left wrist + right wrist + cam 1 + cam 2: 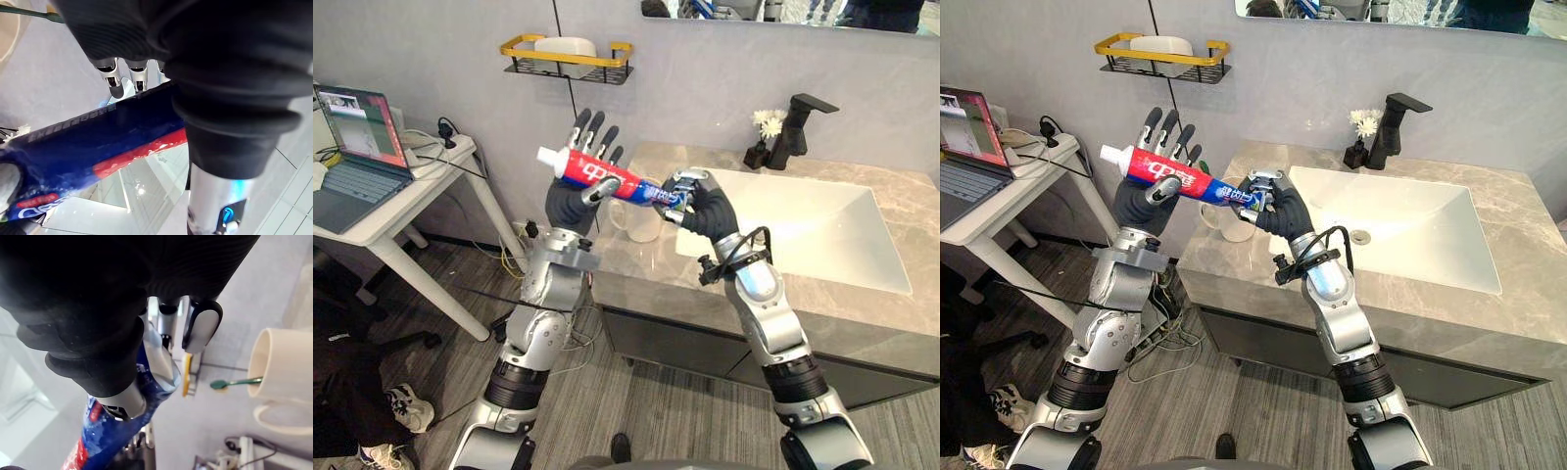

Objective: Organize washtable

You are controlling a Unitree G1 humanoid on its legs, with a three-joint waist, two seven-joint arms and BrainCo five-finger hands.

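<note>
A red and blue toothpaste tube (605, 177) with a white cap hangs in the air at the left end of the washtable, between both hands. My left hand (591, 137) is raised behind the capped end with its fingers straight and spread; its thumb lies against the tube's lower edge. My right hand (703, 204) has its fingers curled round the tube's blue tail end (108, 433). A white mug (642, 221) stands on the grey stone counter (651, 266) just below the tube, and a green toothbrush (234, 382) sticks out of it.
A white sink basin (803, 227) lies right of the mug, with a black faucet (799, 125) and a small vase of white flowers (767, 131) behind it. A yellow-rimmed wall shelf (570, 56) holds a white dish. A white side table with a laptop (357, 147) stands at the left.
</note>
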